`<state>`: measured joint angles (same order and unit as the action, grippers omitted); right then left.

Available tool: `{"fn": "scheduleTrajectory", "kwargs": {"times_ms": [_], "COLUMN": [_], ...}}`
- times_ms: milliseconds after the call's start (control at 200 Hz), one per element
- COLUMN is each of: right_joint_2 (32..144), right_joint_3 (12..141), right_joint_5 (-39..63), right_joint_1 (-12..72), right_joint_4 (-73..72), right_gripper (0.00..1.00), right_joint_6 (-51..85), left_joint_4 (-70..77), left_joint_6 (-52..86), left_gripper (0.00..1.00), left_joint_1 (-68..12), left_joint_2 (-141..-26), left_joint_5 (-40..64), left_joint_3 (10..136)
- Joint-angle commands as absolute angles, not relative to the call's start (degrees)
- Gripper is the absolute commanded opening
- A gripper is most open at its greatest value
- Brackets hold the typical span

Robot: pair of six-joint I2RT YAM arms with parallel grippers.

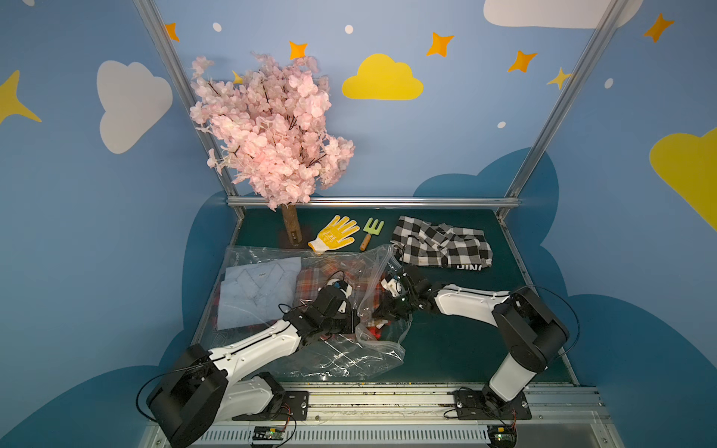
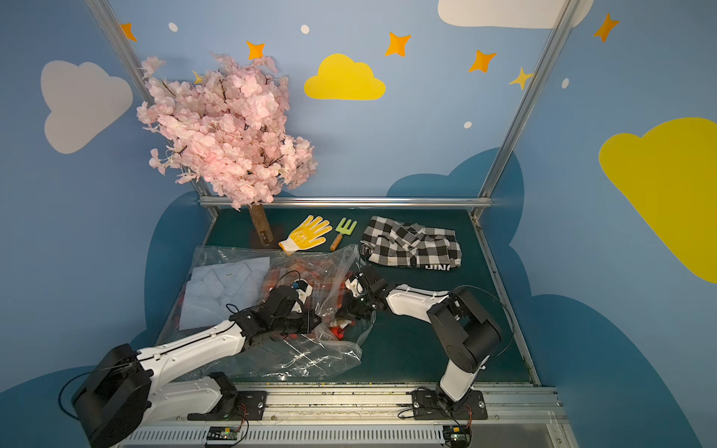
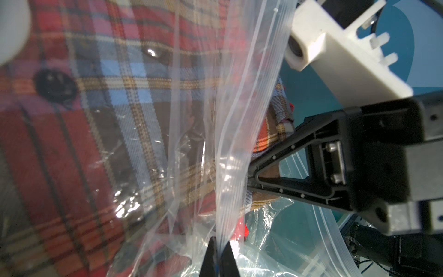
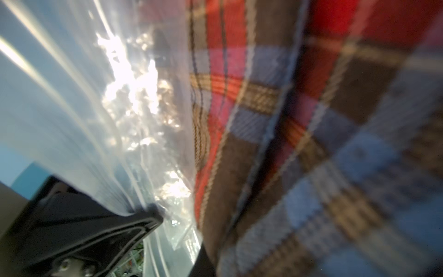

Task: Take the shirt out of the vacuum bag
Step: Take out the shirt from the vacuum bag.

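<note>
At the left of a top view, a light blue shirt (image 1: 254, 294) is seen lying flat deep inside the vacuum bag (image 1: 341, 360), which is spread over the left and middle of the table (image 1: 446, 349). It is touched by neither arm. Just right of it, the red plaid shirt (image 1: 310, 277) is bunched toward the bag's mouth.

In the left wrist view, the left gripper (image 3: 220, 251) is shown at the bottom edge, shut tight on the ribbed zip-seal strip (image 3: 242, 115). The film is stretched taut from the jaws, presumably so that the mouth is lifted and anchored while cloth is dragged past it.

At the right of that view, the right gripper (image 3: 250, 178) is closed to a narrow pinch on an edge of the plaid shirt at the opening. The grip is judged to be taken there so that the garment can be pulled rightward, away from the pinned bag.

At the upper right of the top view, a black-and-white checked shirt (image 1: 442, 244) lies on the table outside the bag, well apart from both grippers.
</note>
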<state>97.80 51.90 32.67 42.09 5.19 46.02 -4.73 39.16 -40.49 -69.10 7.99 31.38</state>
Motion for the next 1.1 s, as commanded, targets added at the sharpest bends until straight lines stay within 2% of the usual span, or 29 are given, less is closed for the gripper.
{"fn": "scheduleTrajectory", "kwargs": {"times_ms": [0,676,1096], "right_joint_2": [94.9,87.5,88.2], "right_joint_3": [54.5,61.7,76.4], "right_joint_5": [31.3,31.1,34.4], "right_joint_1": [42.0,42.1,41.8], "right_joint_4": [8.3,20.5,29.1], "right_gripper": [0.0,0.0,0.0], "right_joint_6": [43.6,38.4,30.0], "left_joint_4": [-6.1,-8.7,-10.5], "left_joint_6": [38.3,37.7,36.3], "left_gripper": [0.04,0.04,0.04], "left_joint_1": [-40.2,-37.5,-35.3], "left_joint_2": [-69.7,-69.9,-69.8], "left_joint_5": [7.1,6.6,7.4], "left_joint_3": [30.9,33.2,35.7]}}
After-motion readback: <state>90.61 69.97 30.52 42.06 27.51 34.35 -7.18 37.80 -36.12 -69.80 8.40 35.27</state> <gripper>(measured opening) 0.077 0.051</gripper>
